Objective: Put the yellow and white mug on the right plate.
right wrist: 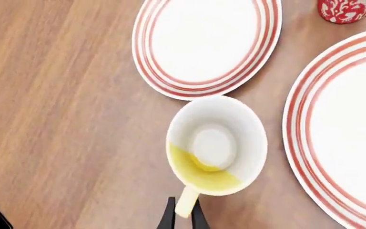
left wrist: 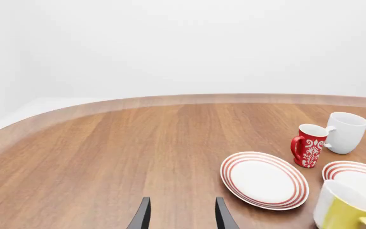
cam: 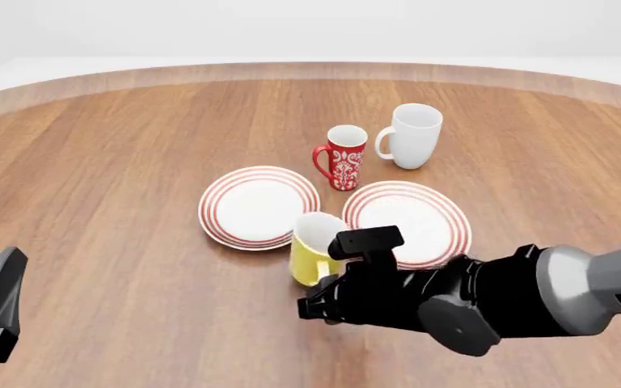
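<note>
The right gripper (right wrist: 183, 214) sits low over the table (cam: 106, 202), its fingers pinched tight on the handle of the yellow mug (cam: 313, 246). The mug stands upright on the wood just ahead of it, in the gap between the two plates, with the right plate (cam: 413, 218) close by on its right. The red mug (cam: 343, 158) and white mug (cam: 413, 136) stand farther ahead. The left gripper (left wrist: 181, 215) hangs well off to the left, fingers apart, holding nothing

yellow and white mug (cam: 313, 252): upright on table, just beside both plates | right plate (cam: 409, 217): red-ringed, bare
</note>
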Action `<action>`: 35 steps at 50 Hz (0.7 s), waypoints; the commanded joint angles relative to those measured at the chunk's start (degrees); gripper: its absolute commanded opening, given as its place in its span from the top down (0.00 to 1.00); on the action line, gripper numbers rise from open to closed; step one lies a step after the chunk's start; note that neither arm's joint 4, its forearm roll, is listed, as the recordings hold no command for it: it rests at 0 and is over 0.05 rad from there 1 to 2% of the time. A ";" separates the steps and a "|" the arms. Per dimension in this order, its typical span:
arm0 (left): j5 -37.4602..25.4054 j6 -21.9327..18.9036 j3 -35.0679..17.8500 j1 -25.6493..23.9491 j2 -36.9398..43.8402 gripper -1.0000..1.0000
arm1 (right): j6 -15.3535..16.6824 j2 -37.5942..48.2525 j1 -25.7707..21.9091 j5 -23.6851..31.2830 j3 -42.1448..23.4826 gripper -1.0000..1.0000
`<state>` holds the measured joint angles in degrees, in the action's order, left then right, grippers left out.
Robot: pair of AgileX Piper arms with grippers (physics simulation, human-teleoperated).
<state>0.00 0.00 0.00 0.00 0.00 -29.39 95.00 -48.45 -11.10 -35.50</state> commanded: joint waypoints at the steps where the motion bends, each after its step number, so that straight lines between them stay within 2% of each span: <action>1: 0.00 0.00 0.00 0.00 0.00 0.00 | 2.20 -3.40 1.79 3.37 -0.15 1.00; 25: 0.00 0.00 0.00 0.00 0.00 0.00 | 7.28 -10.69 5.24 10.73 -1.55 1.00; 35: 0.00 0.00 0.00 0.00 0.00 0.00 | 11.77 -13.20 7.64 14.88 -3.50 1.00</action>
<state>0.00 0.00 0.00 0.00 0.00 -20.61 84.29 -42.60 0.25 -37.27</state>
